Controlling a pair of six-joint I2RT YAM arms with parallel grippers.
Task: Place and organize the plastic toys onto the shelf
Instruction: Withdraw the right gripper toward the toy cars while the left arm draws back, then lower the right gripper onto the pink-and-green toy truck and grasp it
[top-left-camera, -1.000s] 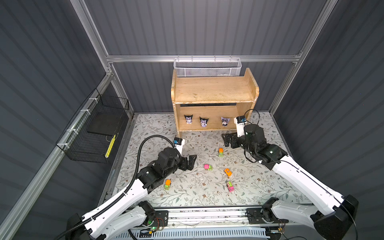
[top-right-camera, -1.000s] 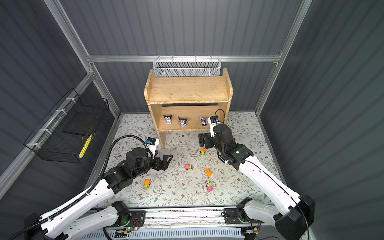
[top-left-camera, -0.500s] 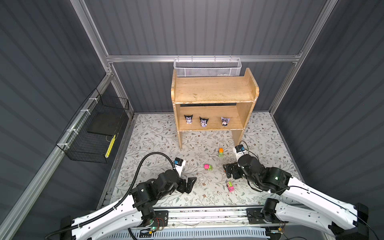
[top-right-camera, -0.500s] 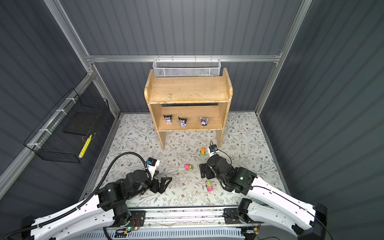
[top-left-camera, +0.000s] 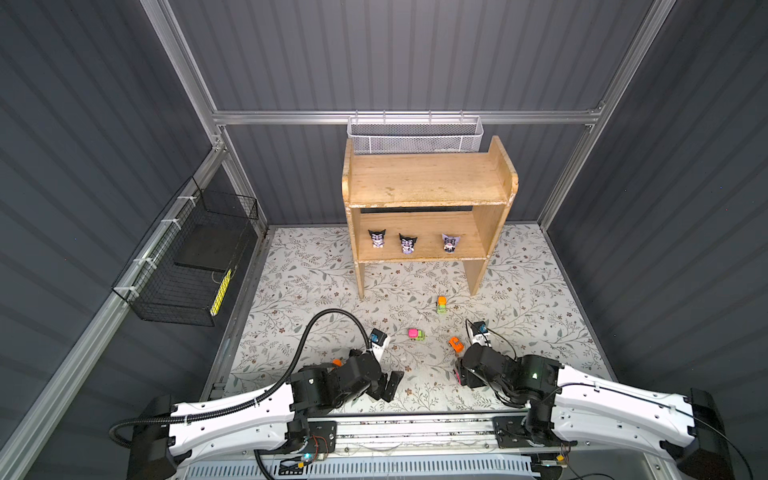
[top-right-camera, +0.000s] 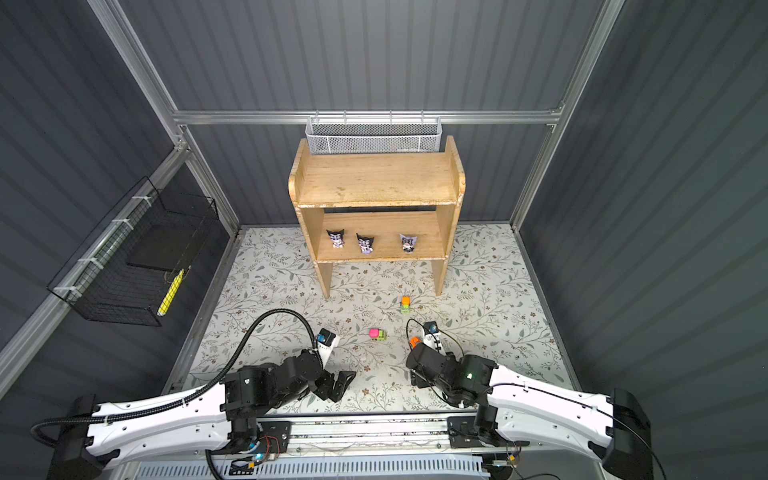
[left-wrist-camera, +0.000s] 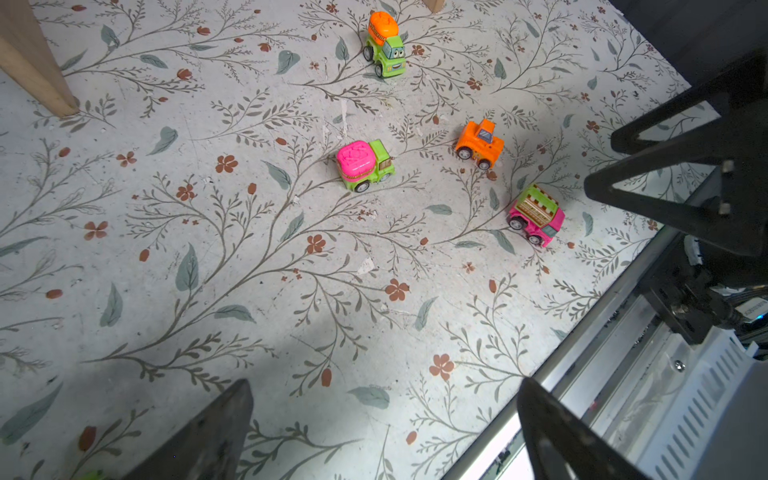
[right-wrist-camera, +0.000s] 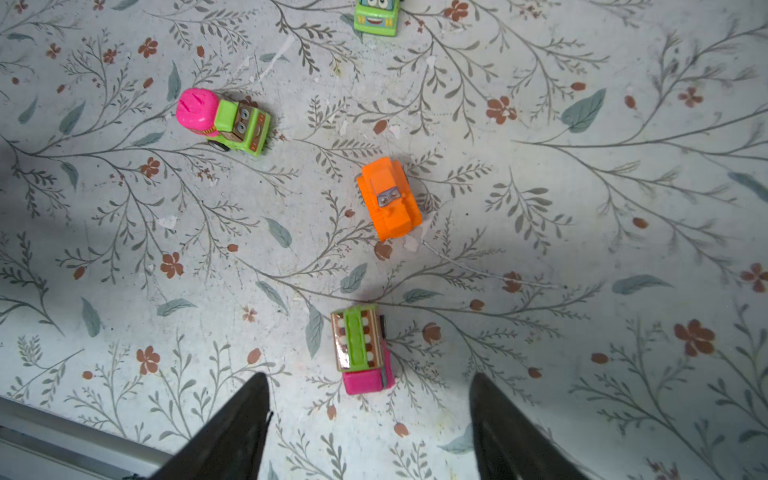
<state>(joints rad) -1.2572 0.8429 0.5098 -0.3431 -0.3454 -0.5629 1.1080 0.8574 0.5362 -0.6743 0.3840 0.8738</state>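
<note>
The wooden shelf (top-left-camera: 428, 189) (top-right-camera: 376, 183) stands at the back, with three black-and-lilac figurines (top-left-camera: 408, 243) (top-right-camera: 365, 244) on its lower tier. Toy cars lie on the floral mat: a green-and-orange one (top-left-camera: 441, 305) (left-wrist-camera: 384, 45), a pink-and-green one (top-left-camera: 416, 334) (right-wrist-camera: 224, 120), an orange one (top-left-camera: 456, 345) (right-wrist-camera: 388, 199) and a pink one with a green roof (right-wrist-camera: 361, 349) (left-wrist-camera: 536, 216). My right gripper (right-wrist-camera: 367, 380) (top-left-camera: 459, 372) is open, its tips either side of that pink car's end with gaps. My left gripper (left-wrist-camera: 384, 382) (top-left-camera: 392, 384) is open over bare mat. An orange scrap (top-left-camera: 336, 362) peeks out beside the left arm.
A white mesh basket (top-left-camera: 414, 139) hangs behind the shelf. A black wire basket (top-left-camera: 187, 266) hangs on the left wall. A shelf leg (left-wrist-camera: 29, 62) stands on the mat. The metal rail (left-wrist-camera: 582, 353) runs along the near edge, just on the near side of both grippers.
The right gripper has left the shelf's lower tier and dropped back to the pink car near the front rail. The left arm has also pulled back toward the near edge.
</note>
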